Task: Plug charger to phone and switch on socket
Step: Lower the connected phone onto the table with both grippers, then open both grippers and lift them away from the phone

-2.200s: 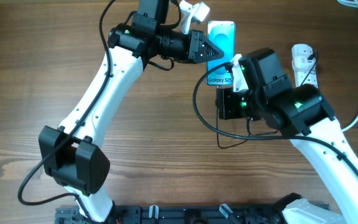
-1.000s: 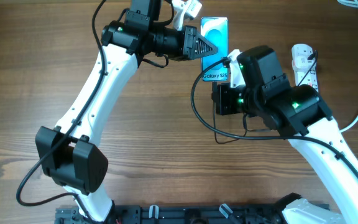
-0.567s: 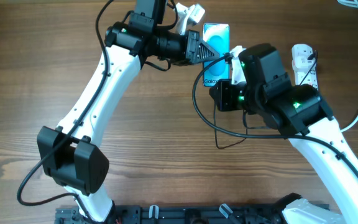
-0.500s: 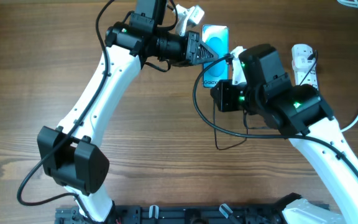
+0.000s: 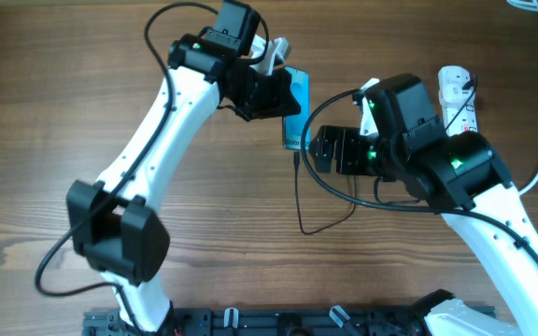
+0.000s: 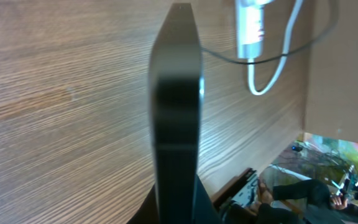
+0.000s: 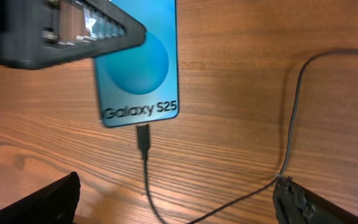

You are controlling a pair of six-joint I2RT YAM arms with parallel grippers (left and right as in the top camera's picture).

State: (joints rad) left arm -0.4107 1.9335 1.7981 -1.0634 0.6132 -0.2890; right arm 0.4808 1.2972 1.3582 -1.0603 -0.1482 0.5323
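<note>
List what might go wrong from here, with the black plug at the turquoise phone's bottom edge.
1. The thin black charger cable loops beside the open right gripper; reaching for the white power strip might snag it and tug the small plug out.
2. The left gripper holds the turquoise-screened phone tilted on edge; it may slip.

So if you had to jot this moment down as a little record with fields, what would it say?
Setting: wooden table, two robot arms
Phone: phone, screen lit, held tilted up on its side
Left gripper: left gripper shut on the phone's upper part
Right gripper: right gripper open, holding nothing, facing the phone's bottom end
Charger: charger, plug tip meets the phone's bottom edge and looks inserted; cable trails over the table
Socket: socket, at the far right, no gripper on it; switch position too small to tell
</note>
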